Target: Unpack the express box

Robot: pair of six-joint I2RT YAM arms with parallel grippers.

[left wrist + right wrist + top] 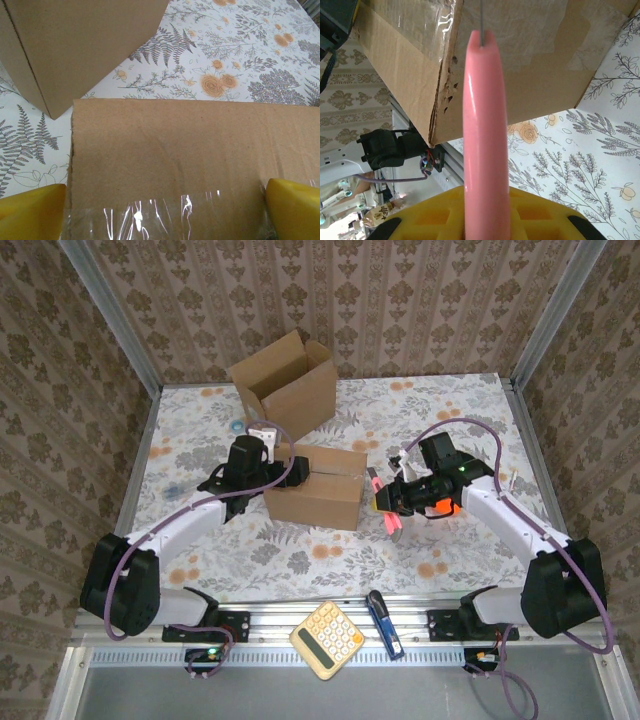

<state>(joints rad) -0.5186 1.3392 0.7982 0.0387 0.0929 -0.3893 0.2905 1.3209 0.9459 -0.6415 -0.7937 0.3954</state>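
Smooth pink cutter point(485, 125), thin-bladed, points at glossy-taped cardboard box point(405, 65).

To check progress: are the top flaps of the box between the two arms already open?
No, the middle box is shut: its top lies flat and closed, with clear tape across it.

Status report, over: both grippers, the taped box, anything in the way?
Left gripper open, at taped box. Right gripper shut on pink cutter, blade toward the tape. Tape looks intact. Open box behind, not blocking.

open box point(290, 390) behind sealed box point(320, 498), orange object on table point(440, 405) right
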